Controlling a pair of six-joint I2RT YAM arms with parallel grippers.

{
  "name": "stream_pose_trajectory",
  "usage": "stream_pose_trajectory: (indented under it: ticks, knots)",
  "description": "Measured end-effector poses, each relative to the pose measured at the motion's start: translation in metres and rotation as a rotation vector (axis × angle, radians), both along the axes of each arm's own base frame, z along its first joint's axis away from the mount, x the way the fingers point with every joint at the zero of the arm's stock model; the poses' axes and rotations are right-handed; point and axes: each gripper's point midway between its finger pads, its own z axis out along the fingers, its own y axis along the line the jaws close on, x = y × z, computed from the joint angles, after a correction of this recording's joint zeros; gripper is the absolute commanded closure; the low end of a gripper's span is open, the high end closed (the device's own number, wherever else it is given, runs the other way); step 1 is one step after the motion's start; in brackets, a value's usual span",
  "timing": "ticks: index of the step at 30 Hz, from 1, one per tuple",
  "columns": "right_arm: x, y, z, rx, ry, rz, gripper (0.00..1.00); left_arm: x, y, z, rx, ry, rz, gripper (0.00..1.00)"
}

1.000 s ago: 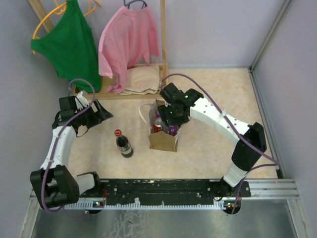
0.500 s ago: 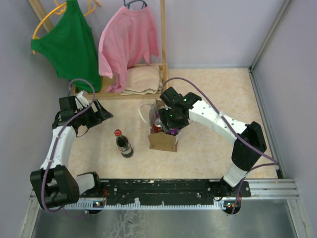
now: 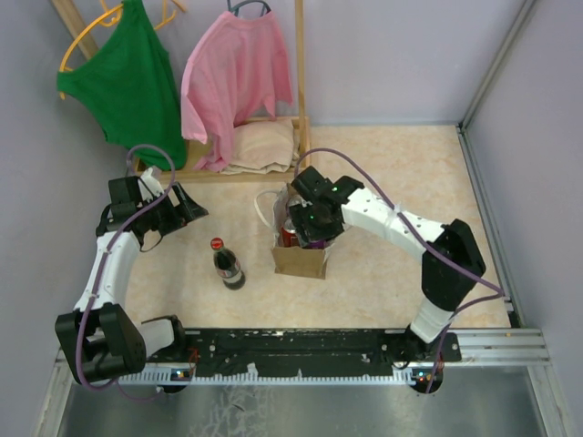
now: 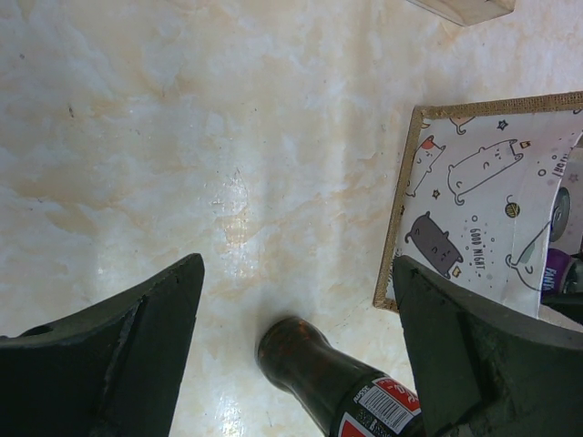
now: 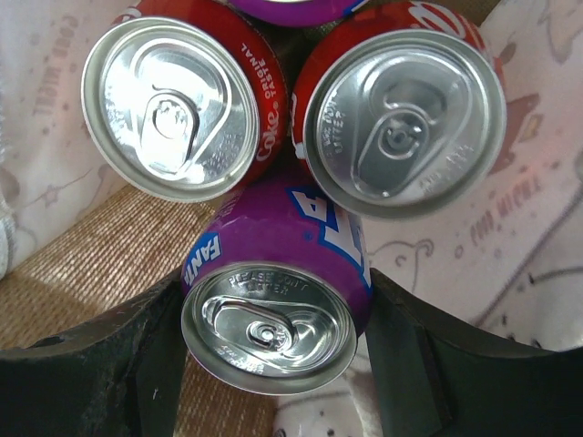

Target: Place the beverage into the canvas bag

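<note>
A pale, marbled table (image 3: 392,173) seen from above, with two robot arms bolted at its near edge. Near the middle of the table stands the canvas bag (image 3: 299,259), tan-brown and upright, its mouth open upward and a white rope handle looping out on its left side.

The right arm reaches in from the near right corner and bends down over the bag. The right gripper (image 3: 310,228) sits in the bag's mouth, its two dark fingers (image 5: 137,364) clamped on either side of a purple Fanta can (image 5: 273,300), gripping it near its top. The can is upright inside the bag, pressed against two red Coke cans (image 5: 178,109) that stand side by side just beyond it. White lining printed with cartoon cats surrounds the three cans. Whether the purple can rests on the bag's floor cannot be told.

The left gripper (image 3: 187,208) hangs over the table's left side, well apart from the bag, its jaws spread wide with nothing between them. A dark glass cola bottle (image 3: 227,264) with a red cap stands upright on the table between this gripper and the bag, to the bag's left and touching neither.

Along the far edge, a wooden rack (image 3: 299,82) holds a green top (image 3: 127,82) and a pink shirt (image 3: 232,77); a folded beige cloth (image 3: 264,146) lies on its base.
</note>
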Motion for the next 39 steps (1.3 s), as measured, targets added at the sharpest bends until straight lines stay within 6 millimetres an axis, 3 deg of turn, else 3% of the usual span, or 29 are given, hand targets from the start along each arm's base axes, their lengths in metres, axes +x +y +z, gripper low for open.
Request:
stream_pose_trajectory:
  ticks: [7, 12, 16, 19, 26, 28, 39]
  knots:
    - [-0.005, 0.004, -0.031, -0.039, 0.039, 0.01, 1.0, 0.0, 0.0, 0.0, 0.005, -0.003, -0.004, 0.11]
    - [-0.004, 0.005, -0.033, -0.039, 0.035, 0.008, 1.0, 0.0, 0.0, 0.0, 0.006, -0.003, -0.005, 0.11]
    - [-0.004, 0.004, -0.033, -0.035, 0.031, 0.004, 0.62, 0.0, 0.0, 0.0, 0.007, -0.004, -0.006, 0.11]
    - [-0.004, 0.004, -0.032, -0.035, 0.027, 0.002, 0.43, 0.0, 0.0, 0.0, 0.008, -0.005, -0.007, 0.11]
    - [0.0, 0.002, -0.025, -0.05, 0.009, 0.005, 0.22, 0.0, 0.001, 0.0, 0.01, -0.006, -0.009, 0.11]
    - [0.002, 0.004, -0.018, -0.043, -0.004, 0.005, 0.03, 0.0, 0.001, 0.0, 0.01, -0.006, -0.009, 0.11]
    - [0.005, 0.004, 0.012, -0.008, -0.053, 0.01, 0.01, 0.0, 0.001, 0.0, 0.015, -0.009, -0.015, 0.11]
